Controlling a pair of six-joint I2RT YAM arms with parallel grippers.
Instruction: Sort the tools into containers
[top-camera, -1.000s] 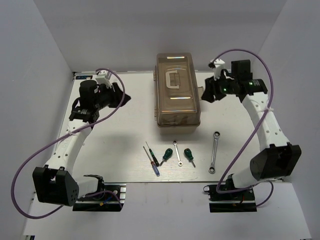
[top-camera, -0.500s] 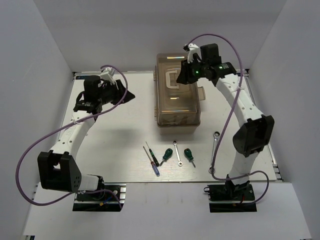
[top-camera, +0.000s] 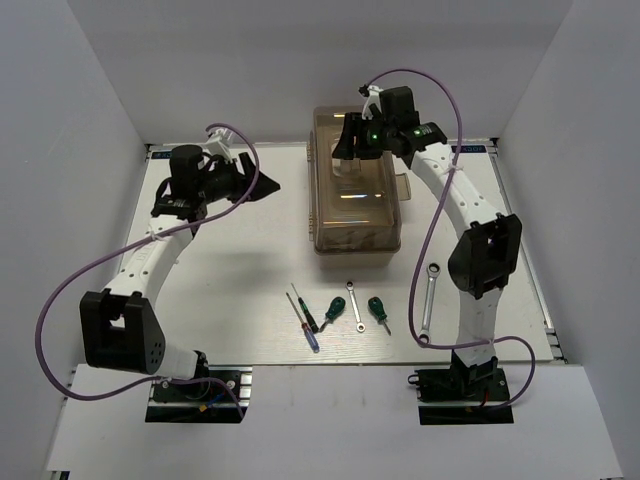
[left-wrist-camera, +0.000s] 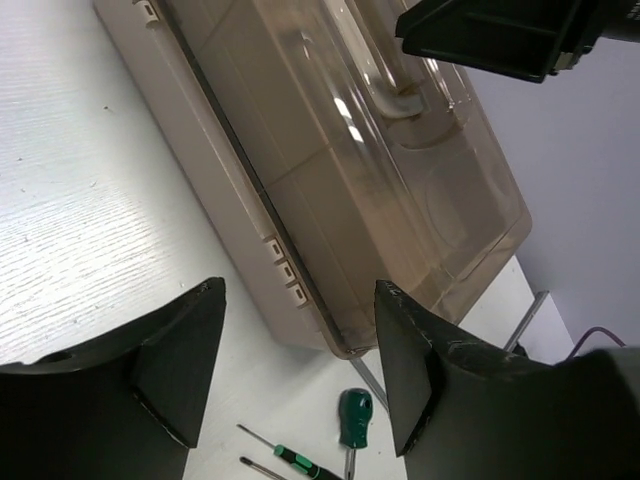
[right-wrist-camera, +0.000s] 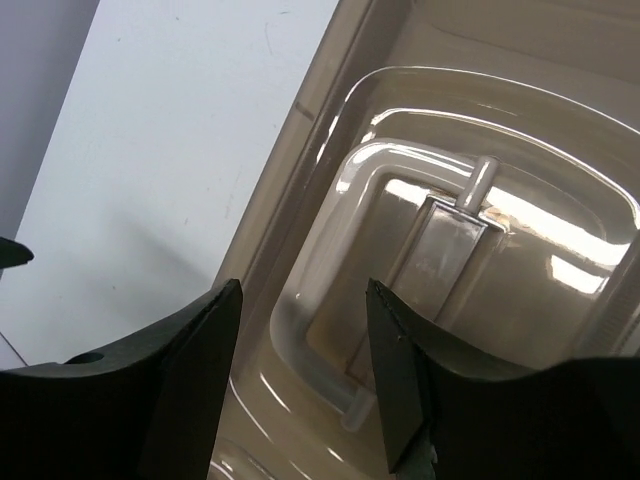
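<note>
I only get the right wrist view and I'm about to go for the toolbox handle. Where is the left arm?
Observer: The left arm hovers over the white table, left of the beige toolbox with translucent brown lid, with its jaws open and pointing at the box.
Operator: Is the lid shut along that side?
Observer: Yes, the left wrist view shows it seated on the base.
Operator: Any tools put away?
Observer: All six I can see lie on the table in front of the box, from the blue-handled thin screwdriver to the long silver wrench.
</note>
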